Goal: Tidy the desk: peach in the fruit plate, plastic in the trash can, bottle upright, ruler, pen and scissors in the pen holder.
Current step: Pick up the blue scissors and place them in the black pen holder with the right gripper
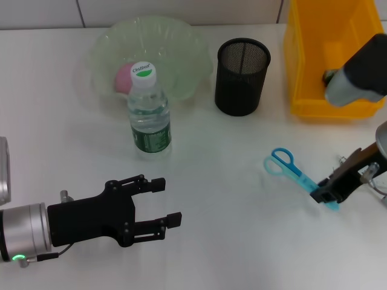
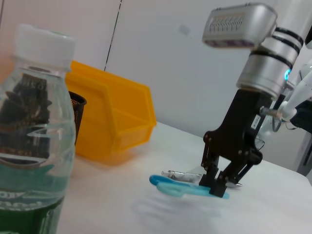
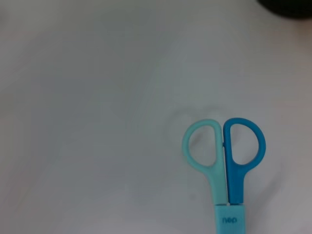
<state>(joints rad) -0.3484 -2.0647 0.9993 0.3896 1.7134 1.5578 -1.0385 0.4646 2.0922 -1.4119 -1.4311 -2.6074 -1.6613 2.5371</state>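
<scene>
Gripping the blade end of the scissors (image 1: 293, 171), the right claw (image 1: 326, 192) is clamped shut on them, low over the white counter (image 1: 230, 241). The two blue handle rings stick out in front of the claw, pointing away from it. Held by the blade end like this, the scissors could probably go into the cup one end first. The black mesh pen holder (image 1: 242, 76) stands past the rings, farther out from the claw, with open counter in between, so I think there is room to lift and carry. The yellow trash can (image 1: 329, 57) sits close beside the pen holder, so the claw should keep away from its wall.

The left claw (image 1: 162, 204) waits with its fingers apart, holding nothing. Just ahead of it the bottle (image 1: 148, 109) already stands upright, and behind that the peach (image 1: 124, 77) lies in the fruit plate (image 1: 181, 45).
</scene>
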